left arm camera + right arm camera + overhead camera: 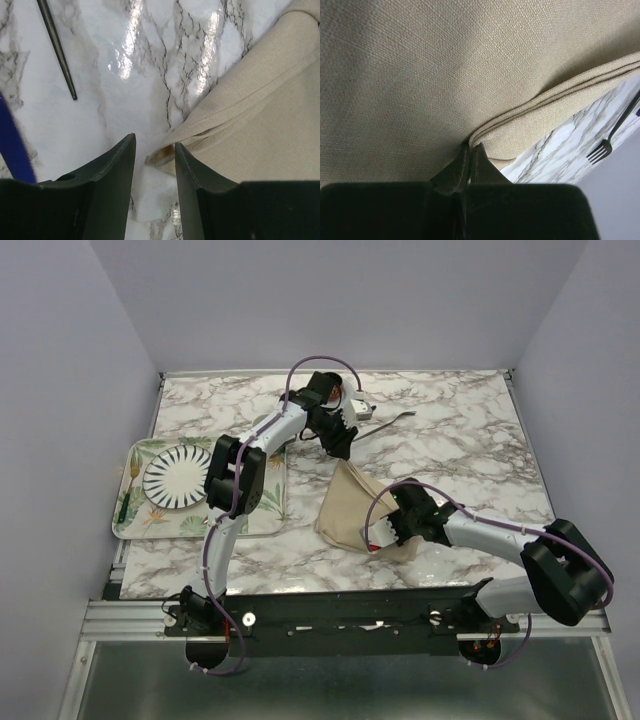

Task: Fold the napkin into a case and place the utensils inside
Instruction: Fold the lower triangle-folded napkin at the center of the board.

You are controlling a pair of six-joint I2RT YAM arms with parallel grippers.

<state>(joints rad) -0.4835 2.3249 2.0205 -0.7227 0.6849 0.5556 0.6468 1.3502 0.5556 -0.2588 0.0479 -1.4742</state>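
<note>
Right wrist view shows the right end effector (470, 156) clamped on a folded hem of the napkin (435, 65), which lies mid-worktop (470, 450), toward the near edge. Beyond, the left end effector (154, 150) hangs with jaws spread at the napkin's far corner. It should probably straddle both layers before closing.

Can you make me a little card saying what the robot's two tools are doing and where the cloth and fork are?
Left tool: open, over a corner of the plain beige cloth napkin
Right tool: shut on the napkin's edge
Napkin: partly folded, lying on the white marble table
Black fork: on the table, apart from the napkin
</note>
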